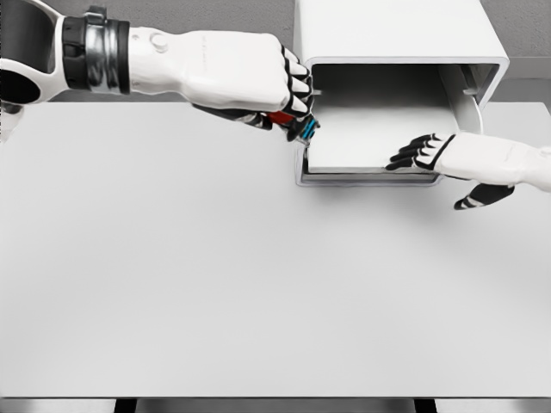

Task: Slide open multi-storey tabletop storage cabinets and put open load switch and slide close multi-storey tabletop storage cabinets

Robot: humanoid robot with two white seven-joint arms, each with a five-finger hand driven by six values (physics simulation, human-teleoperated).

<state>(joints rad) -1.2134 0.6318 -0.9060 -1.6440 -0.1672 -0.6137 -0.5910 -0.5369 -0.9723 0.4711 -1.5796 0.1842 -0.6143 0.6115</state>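
- The left robot hand [288,90] gripped the load switch [293,125], a red, black and blue piece, at the drawer's [370,129] left edge.
- The right robot hand [422,153], fingers relaxed and empty, lay on the drawer front.
- The switch likely needed carrying over the wall, well inside, before release.
- The cabinet [396,30] stood on the surface [215,284].

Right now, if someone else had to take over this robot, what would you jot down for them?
Left hand: shut on a small red, black and blue switch part, held at the left edge of the open drawer.
Right hand: open, fingers resting on the drawer's front edge.
White tabletop storage cabinet: drawer slid out.
Done: opening.
Left: drop the part in, slide the drawer shut.
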